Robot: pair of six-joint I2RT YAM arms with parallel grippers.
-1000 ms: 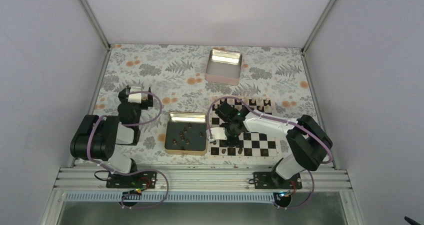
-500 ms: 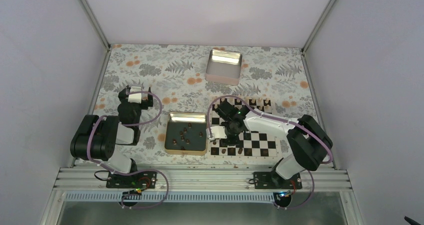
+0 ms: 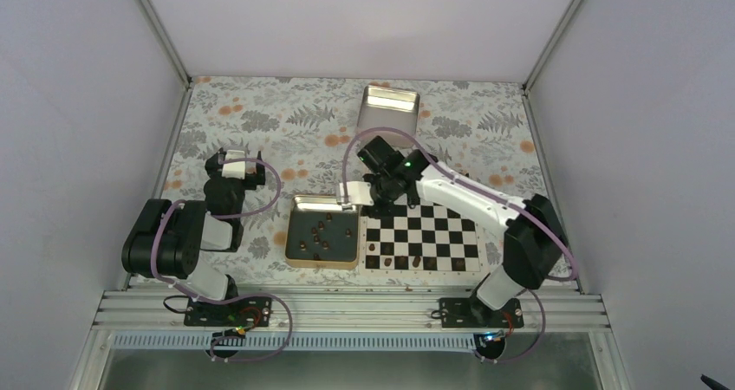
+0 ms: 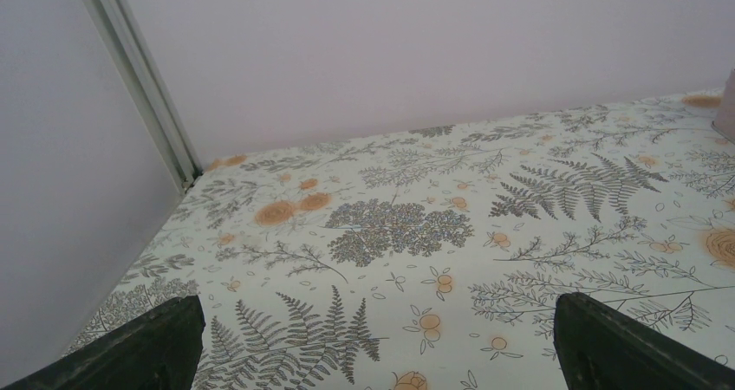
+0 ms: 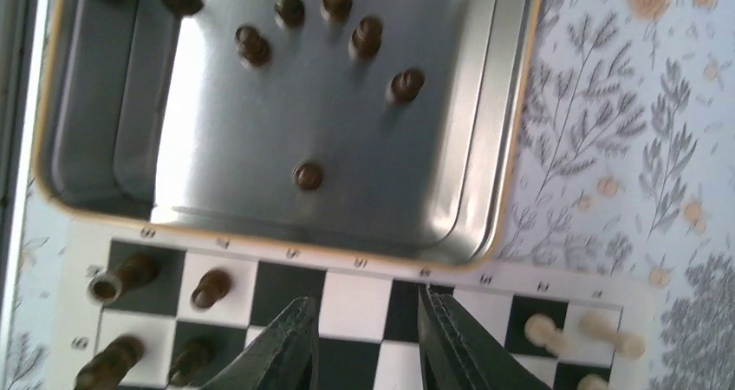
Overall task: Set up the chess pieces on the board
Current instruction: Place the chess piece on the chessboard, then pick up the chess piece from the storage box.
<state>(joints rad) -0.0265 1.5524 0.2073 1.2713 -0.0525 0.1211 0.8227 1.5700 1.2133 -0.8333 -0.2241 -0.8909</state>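
right gripper (image 5: 366, 308): fingers slightly apart, nothing between; hovers over middle of board's left edge, beside tray (image 3: 322, 201). left gripper (image 4: 379, 321): wide apart, empty, above cloth (image 4: 390, 225) at left. dark pieces (image 3: 401, 259): some on board's near rows, others in tray.

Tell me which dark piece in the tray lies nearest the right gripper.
The lone piece by the tray wall beside the board; the others cluster farther in.
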